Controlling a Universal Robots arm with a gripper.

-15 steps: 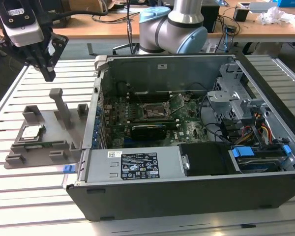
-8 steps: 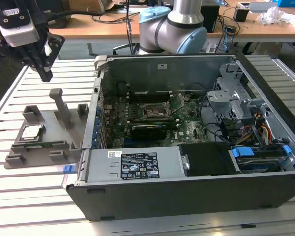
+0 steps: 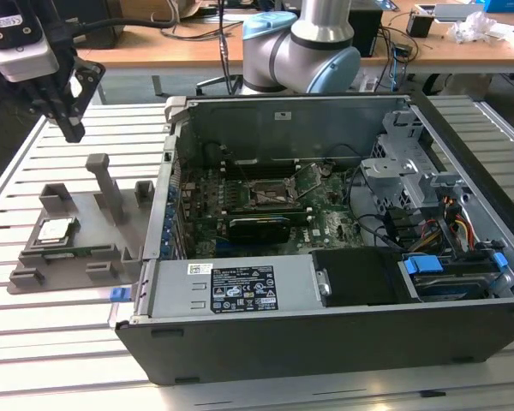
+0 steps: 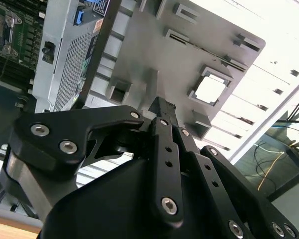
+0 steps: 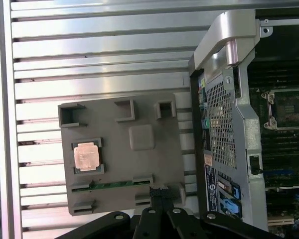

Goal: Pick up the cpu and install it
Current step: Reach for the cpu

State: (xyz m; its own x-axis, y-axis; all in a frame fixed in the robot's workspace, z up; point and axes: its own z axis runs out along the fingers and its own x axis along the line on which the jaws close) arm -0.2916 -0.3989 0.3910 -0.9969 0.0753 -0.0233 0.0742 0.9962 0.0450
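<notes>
The cpu (image 3: 54, 229), a small silver square chip, lies flat in a pocket of the grey plastic tray (image 3: 94, 214) at the exterior view's left. In both wrist views it shows on the tray as cpu (image 5: 86, 156) and cpu (image 4: 209, 89). My gripper (image 3: 71, 127) hangs well above the tray's far side, shut with nothing between its fingers (image 5: 159, 195). Its black fingertips (image 4: 160, 105) meet in a point. The black motherboard socket (image 3: 268, 193) sits inside the open computer case, with its metal frame around it.
The open computer case (image 3: 343, 334) takes up the middle and the exterior view's right, its metal wall (image 5: 224, 99) close beside the tray. A tall grey post (image 3: 107, 184) rises from the tray. Everything rests on a slatted metal table (image 3: 60, 342).
</notes>
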